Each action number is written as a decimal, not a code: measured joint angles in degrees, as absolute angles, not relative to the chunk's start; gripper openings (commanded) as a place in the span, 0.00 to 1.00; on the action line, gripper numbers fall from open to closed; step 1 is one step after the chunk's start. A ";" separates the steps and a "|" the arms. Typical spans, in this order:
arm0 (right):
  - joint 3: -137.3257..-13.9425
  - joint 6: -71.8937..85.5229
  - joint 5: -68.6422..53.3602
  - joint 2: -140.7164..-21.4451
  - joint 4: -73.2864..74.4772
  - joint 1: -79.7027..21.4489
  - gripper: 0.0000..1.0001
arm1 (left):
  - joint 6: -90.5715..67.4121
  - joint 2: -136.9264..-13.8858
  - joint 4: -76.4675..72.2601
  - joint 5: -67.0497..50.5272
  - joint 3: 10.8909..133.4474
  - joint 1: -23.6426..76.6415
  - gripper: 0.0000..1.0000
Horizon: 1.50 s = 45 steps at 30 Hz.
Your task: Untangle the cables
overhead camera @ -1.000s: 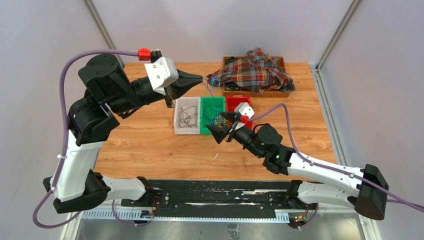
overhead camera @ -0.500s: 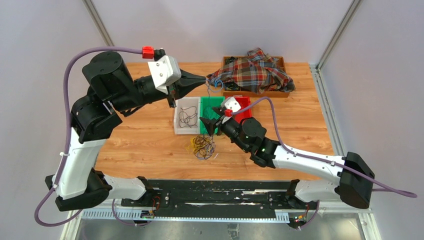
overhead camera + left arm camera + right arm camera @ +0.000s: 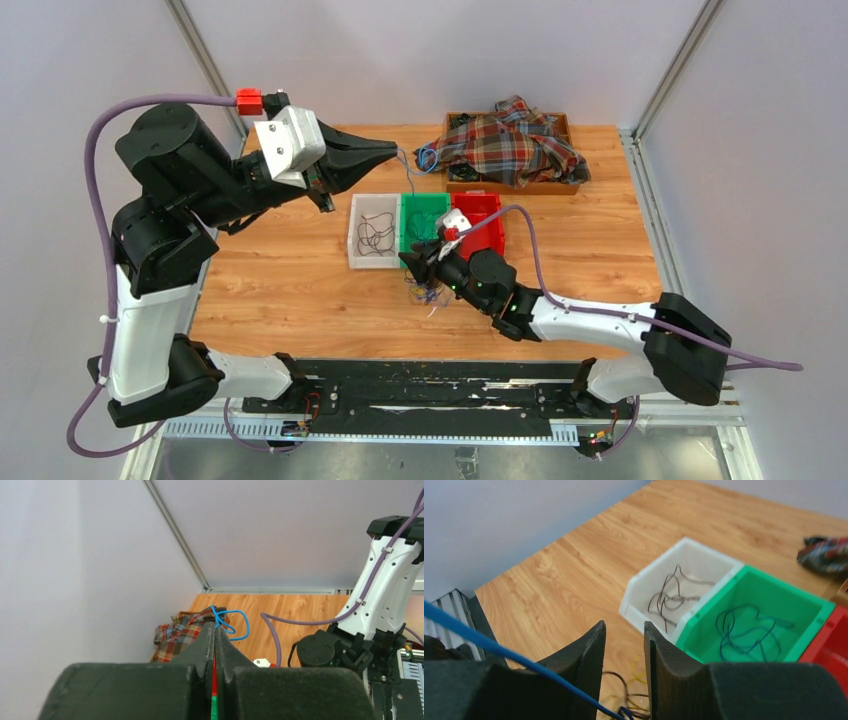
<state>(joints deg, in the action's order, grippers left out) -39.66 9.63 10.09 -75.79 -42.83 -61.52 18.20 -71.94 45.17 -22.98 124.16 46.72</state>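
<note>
The left jaws, upper centre in the overhead view, are clamped on a blue cable (image 3: 524, 663) running down toward the tangled cables (image 3: 420, 292) hanging over the tabletop (image 3: 290, 290), just below the green bin (image 3: 789, 587). The right jaws stand parted just above that tangle.

No readable text or labels

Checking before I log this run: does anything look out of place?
A red plaid cloth lies crumpled over the brown wooden tray at the far edge, hiding most of it. A tangle of thin cables hangs in the air over the tabletop near the green plastic bin, not in any bin.
</note>
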 measured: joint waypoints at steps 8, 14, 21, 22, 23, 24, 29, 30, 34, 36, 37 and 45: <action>-31.68 14.83 10.55 -79.55 -44.91 -61.52 0.35 | 18.24 -73.41 45.08 -22.87 127.81 46.72 0.00; -26.65 17.23 10.98 -82.83 -48.23 -61.52 0.43 | 18.41 -73.58 43.00 -21.32 129.21 46.72 0.00; -22.13 18.83 12.29 -85.32 -51.35 -61.80 0.48 | 19.05 -73.03 38.94 -18.61 128.22 46.72 0.00; -21.80 18.92 12.56 -85.27 -51.51 -61.93 0.50 | 19.29 -72.79 38.63 -18.44 127.50 46.72 0.00; -21.63 18.94 13.04 -85.14 -51.57 -62.00 0.51 | 19.53 -72.38 38.17 -18.24 126.32 46.72 0.00; -21.56 18.94 13.52 -84.79 -51.51 -62.02 0.52 | 19.77 -71.83 37.69 -18.11 124.77 46.72 0.00; -21.26 18.74 17.82 -78.24 -49.41 -62.02 0.56 | 21.91 -69.23 35.27 -16.32 113.67 46.72 0.00; -21.06 18.63 18.79 -76.71 -49.12 -62.00 0.57 | 22.33 -69.14 34.96 -15.70 111.72 46.72 0.00; -19.29 18.41 24.05 -70.30 -47.00 -61.93 0.58 | 24.03 -69.65 33.69 -12.64 104.18 46.74 0.01; -18.22 18.44 26.50 -67.85 -45.69 -61.67 0.58 | 24.64 -70.61 33.52 -11.05 101.54 46.74 0.01; -17.65 18.44 27.57 -66.78 -45.01 -61.41 0.58 | 24.97 -71.26 33.36 -10.35 100.51 46.74 0.00; -16.10 18.41 32.29 -62.39 -41.36 -59.40 0.57 | 26.63 -75.64 30.24 -6.96 97.54 46.74 0.01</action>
<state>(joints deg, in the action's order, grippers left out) -16.10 18.41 32.29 -62.39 -41.36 -59.40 26.63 -75.64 30.24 -6.96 97.54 46.74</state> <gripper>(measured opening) 0.577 0.010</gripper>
